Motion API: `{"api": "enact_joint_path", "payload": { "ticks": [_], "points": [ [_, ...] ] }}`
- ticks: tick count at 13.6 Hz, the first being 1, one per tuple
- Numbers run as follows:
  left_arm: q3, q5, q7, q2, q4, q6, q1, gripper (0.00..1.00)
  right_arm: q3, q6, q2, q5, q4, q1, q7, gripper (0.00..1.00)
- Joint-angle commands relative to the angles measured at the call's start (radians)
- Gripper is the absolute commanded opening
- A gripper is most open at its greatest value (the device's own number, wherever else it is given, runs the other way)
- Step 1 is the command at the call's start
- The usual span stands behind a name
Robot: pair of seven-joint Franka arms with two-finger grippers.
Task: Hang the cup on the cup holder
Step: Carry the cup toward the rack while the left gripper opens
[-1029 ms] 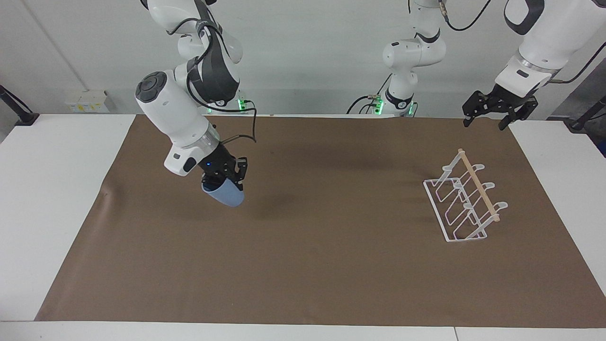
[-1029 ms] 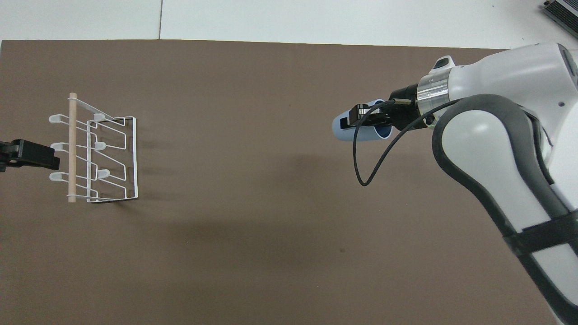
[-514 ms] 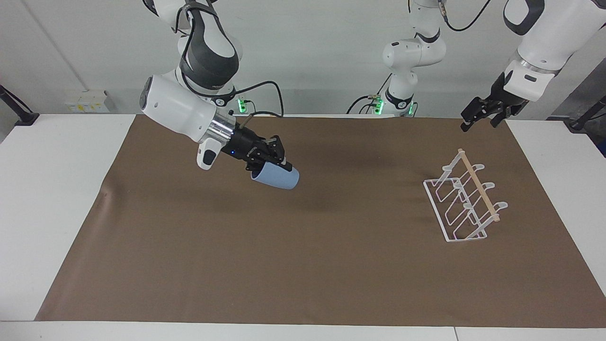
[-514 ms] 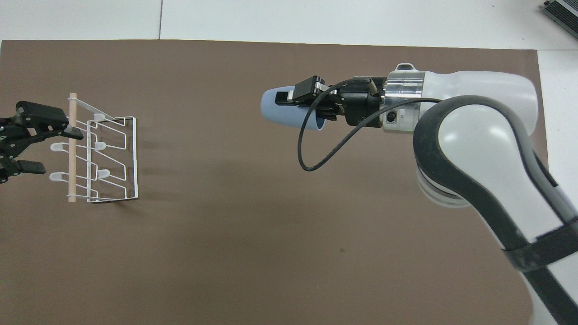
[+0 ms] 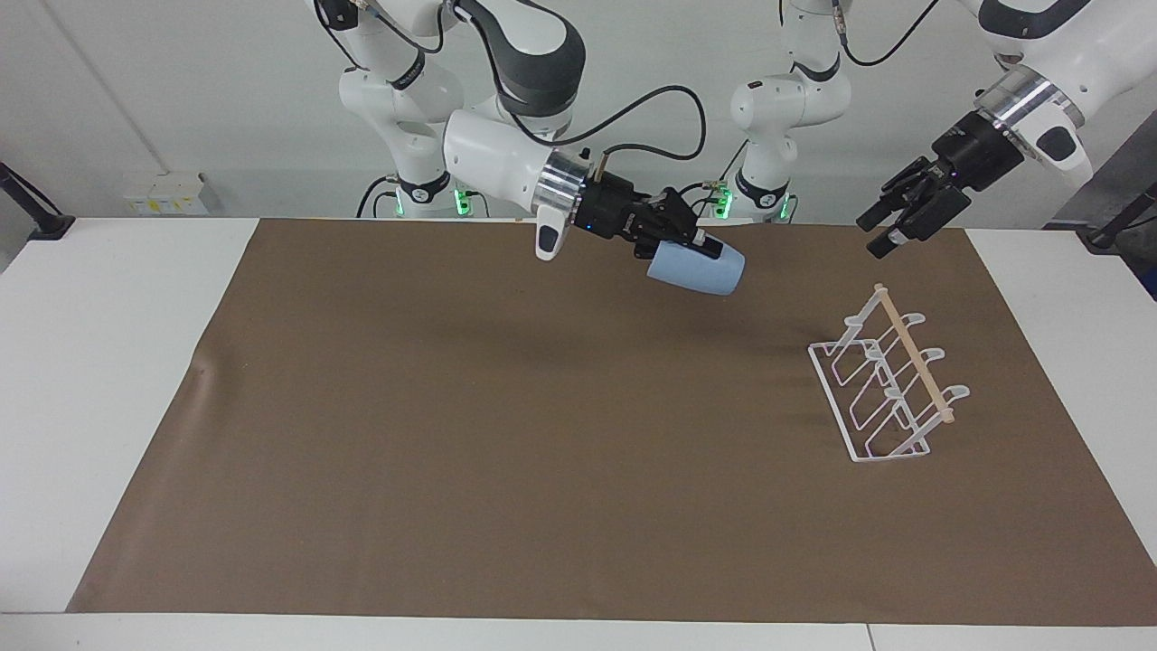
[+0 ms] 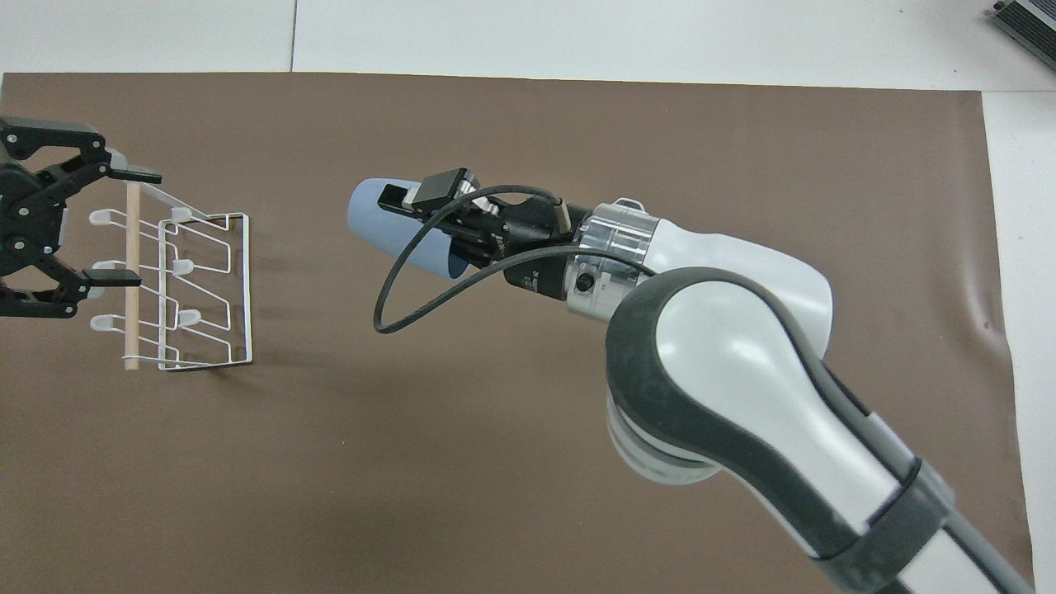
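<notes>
**Blue cup held aloft, rack standing apart**

The right end effector [image 5: 691,246] pinches the small light-blue tapered plastic cup [image 5: 694,268] by its rim, one finger inside the mouth and one outside. The cup lies tilted on its side in the air, at upper centre of the facing view, over the brown mat [image 5: 542,470] that covers the white tabletop [image 5: 99,380].

The white wire cup holder with a light wooden rod along its top [image 5: 890,380] stands on the mat at the right of the facing view, well apart from the cup, all its prongs bare.

The left end effector [image 6: 91,227] hangs spread wide in the air, at the left edge of the overhead view, over the holder's rod, holding nothing.
</notes>
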Motion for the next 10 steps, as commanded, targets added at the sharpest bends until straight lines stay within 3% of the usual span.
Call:
{"api": "enact_joint_path", "payload": {
  "ticks": [1,4,10],
  "points": [
    [-0.005,-0.101,-0.107,-0.045,-0.1,0.121,-0.005,1.0,0.073,0.127,0.0,0.034,-0.006,0.03,0.007,0.0],
    [-0.007,-0.1,-0.222,-0.047,-0.116,0.107,-0.011,1.0,0.127,0.163,0.0,0.035,0.008,0.032,0.01,0.0],
    [-0.003,0.032,-0.226,-0.041,-0.068,-0.14,0.0,1.0,0.133,0.155,0.014,0.031,0.045,0.033,0.008,0.0]
  ]
}}
